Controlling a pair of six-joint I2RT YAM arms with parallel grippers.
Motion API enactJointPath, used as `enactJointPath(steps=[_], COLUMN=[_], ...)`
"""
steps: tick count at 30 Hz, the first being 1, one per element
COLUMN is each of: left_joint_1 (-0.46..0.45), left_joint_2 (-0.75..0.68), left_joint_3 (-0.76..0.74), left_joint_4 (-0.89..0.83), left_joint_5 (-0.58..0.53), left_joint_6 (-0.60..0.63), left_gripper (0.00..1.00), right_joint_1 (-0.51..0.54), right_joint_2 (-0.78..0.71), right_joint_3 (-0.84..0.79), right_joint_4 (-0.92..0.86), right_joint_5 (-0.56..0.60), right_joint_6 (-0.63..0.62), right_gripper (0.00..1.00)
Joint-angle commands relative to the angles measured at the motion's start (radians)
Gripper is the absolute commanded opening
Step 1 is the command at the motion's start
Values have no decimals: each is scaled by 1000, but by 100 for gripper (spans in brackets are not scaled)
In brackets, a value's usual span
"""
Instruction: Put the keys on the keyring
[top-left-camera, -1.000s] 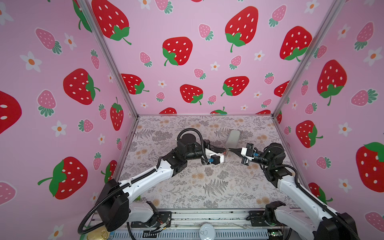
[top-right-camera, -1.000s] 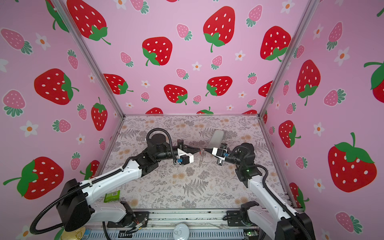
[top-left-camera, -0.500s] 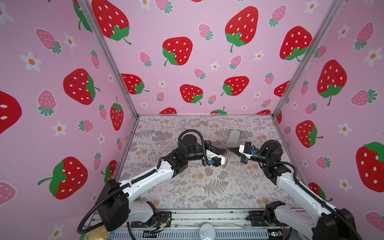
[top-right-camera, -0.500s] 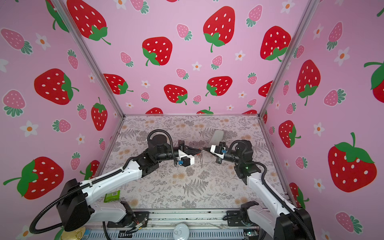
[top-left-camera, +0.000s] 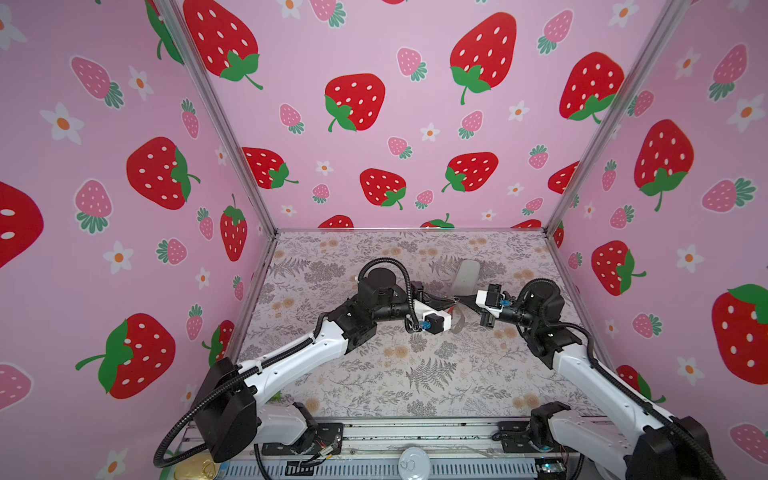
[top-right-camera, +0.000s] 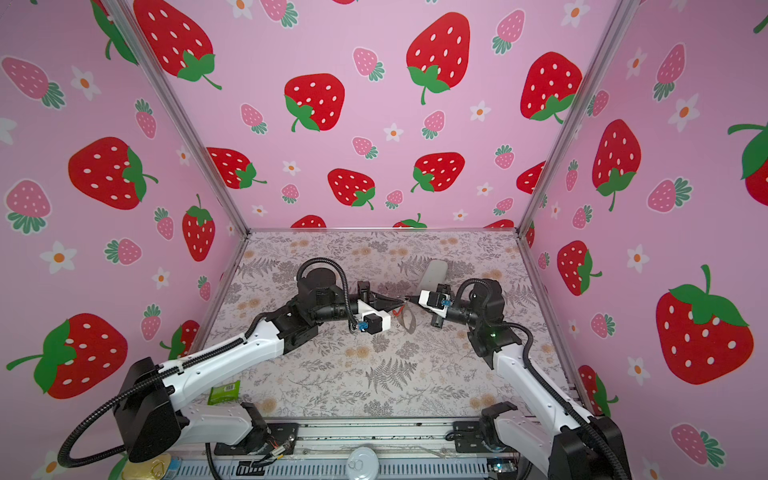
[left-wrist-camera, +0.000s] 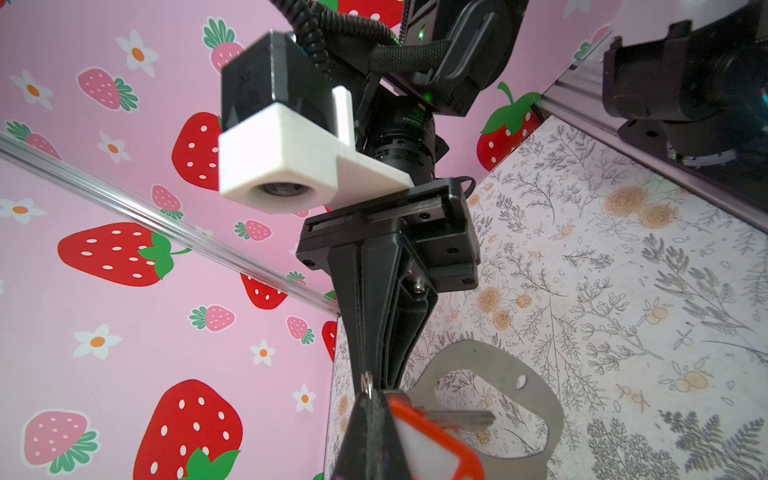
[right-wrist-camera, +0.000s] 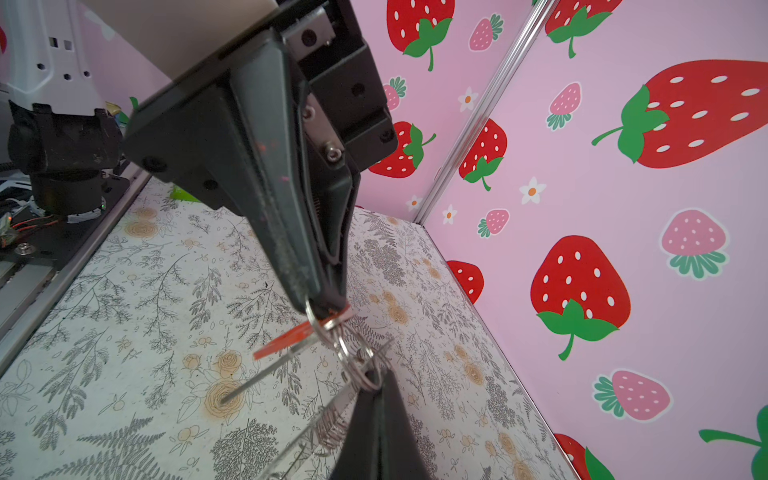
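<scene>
Both grippers meet tip to tip above the middle of the floral table (top-left-camera: 415, 374). My left gripper (top-left-camera: 449, 302) (left-wrist-camera: 369, 395) is shut on the top of the keys, at the small ring there. The red tag (left-wrist-camera: 432, 444) (right-wrist-camera: 291, 336) and the silver key blade (left-wrist-camera: 461, 419) (right-wrist-camera: 257, 382) hang beside its fingers. My right gripper (top-left-camera: 460, 298) (right-wrist-camera: 376, 384) is shut on a silver ring (right-wrist-camera: 363, 372) of the keyring. Its ring chain (right-wrist-camera: 328, 428) and taupe-grey strap loop (top-left-camera: 459, 323) (top-right-camera: 409, 321) (left-wrist-camera: 536, 399) dangle below. Whether the two rings are linked I cannot tell.
A pale oblong case (top-left-camera: 467, 276) (top-right-camera: 434, 272) lies on the table just behind the grippers. A green packet (top-right-camera: 224, 392) sits near the left arm's base. Strawberry-print walls close in the left, back and right; a metal rail (top-left-camera: 415, 436) with round tins runs along the front.
My right gripper has barely moved with the keyring; its tip still meets the left gripper's. The left arm has hardly moved.
</scene>
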Motion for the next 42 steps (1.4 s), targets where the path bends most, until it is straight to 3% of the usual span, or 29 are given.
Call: enactJointPath(steps=[1, 12, 29, 42], left_joint_1=[2, 55, 72, 49], left_joint_2=[16, 29, 72, 93], left_joint_3=[47, 116, 209, 225], left_joint_4=[-29, -166, -342, -365], left_joint_5=[-9, 104, 223, 100], left_joint_6=[14, -18, -8, 30], left_gripper=[0, 0, 0, 0], right_joint_1=[8, 12, 20, 19], right_joint_2=[-28, -49, -49, -60], right_joint_3=[18, 22, 25, 26], right_joint_4=[6, -67, -81, -85], right_joint_5=[-25, -25, -13, 26], right_joint_6=[-41, -142, -188, -191], right_gripper=[0, 0, 0, 0])
